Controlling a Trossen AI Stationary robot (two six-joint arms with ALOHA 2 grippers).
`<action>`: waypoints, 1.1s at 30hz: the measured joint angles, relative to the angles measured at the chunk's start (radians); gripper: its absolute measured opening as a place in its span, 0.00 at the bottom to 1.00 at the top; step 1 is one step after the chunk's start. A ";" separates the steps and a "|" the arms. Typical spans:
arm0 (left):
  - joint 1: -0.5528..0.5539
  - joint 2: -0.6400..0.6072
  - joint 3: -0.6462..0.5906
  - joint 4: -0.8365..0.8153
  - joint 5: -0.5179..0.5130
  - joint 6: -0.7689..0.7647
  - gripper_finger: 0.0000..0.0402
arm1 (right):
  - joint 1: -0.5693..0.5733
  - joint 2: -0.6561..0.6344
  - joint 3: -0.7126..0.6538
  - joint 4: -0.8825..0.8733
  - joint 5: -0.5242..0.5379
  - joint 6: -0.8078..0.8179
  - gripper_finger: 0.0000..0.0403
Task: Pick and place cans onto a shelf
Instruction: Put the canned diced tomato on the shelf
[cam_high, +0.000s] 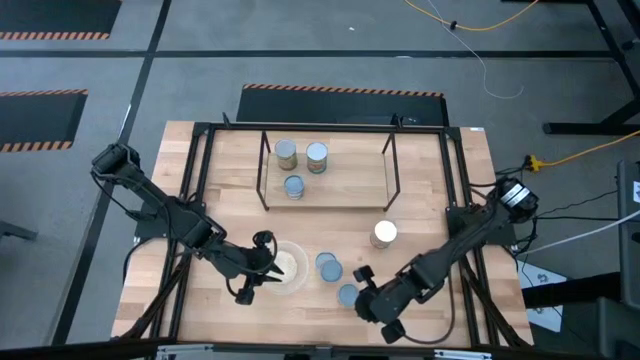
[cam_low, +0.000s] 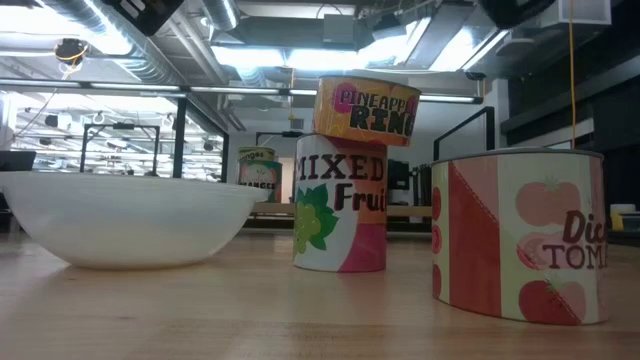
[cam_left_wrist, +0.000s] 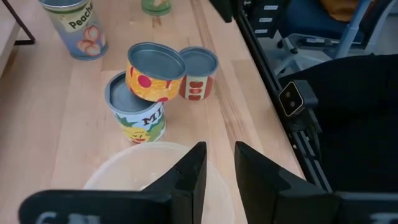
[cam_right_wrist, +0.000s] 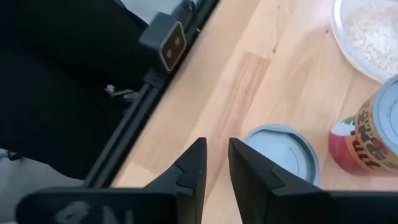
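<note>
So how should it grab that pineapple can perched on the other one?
From straight above, fingers closing on opposite sides of the round wall of the pineapple can. It sits off-centre on the fruit can, with the tomato can close beside, so a sideways approach might knock it off.

The scene was lit evenly and brightly from above. In the low view, glare was given by the ceiling lights (cam_low: 300, 55), and the near tomato can (cam_low: 520, 235) was slightly blurred. Soft shadows were cast on the table (cam_high: 420, 190). Both wrist views were rendered soft at the edges.
</note>
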 joint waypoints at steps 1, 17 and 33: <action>0.000 0.000 0.000 0.000 0.000 0.000 0.19 | -0.005 0.004 0.000 0.000 0.000 0.000 0.18; 0.000 0.000 -0.001 -0.005 0.000 0.001 0.19 | -0.033 0.065 0.000 -0.047 -0.019 0.003 0.18; 0.000 0.000 -0.001 -0.008 0.000 0.001 0.19 | -0.036 0.065 -0.052 -0.031 -0.019 0.000 0.18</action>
